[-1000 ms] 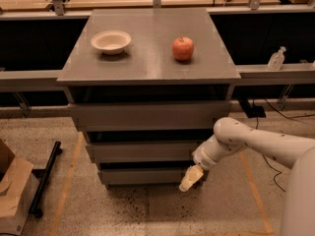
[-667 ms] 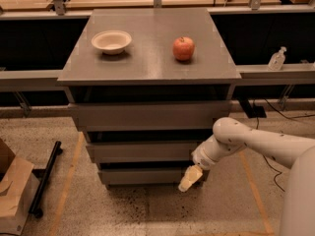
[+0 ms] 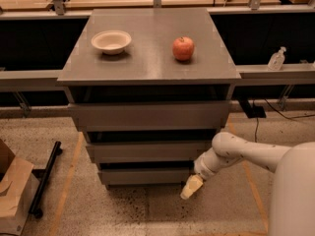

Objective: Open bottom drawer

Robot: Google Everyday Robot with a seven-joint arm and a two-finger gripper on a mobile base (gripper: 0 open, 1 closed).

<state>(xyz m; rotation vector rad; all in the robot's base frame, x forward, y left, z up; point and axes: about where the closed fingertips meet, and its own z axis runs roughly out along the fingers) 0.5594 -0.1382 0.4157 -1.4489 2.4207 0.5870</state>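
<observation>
The grey cabinet has three stacked drawer fronts. The bottom drawer (image 3: 142, 176) is the lowest and narrowest, flat and handleless, and sits flush with no interior showing. My gripper (image 3: 191, 187) hangs at the end of the white arm (image 3: 236, 154), just off the bottom drawer's right end, near the floor. Its pale fingertips point down and left.
A white bowl (image 3: 111, 42) and a red apple (image 3: 183, 48) sit on the cabinet top (image 3: 147, 63). A cardboard box (image 3: 12, 193) and a black bar (image 3: 44, 178) lie on the floor at left. A clear bottle (image 3: 276, 59) stands on the right ledge.
</observation>
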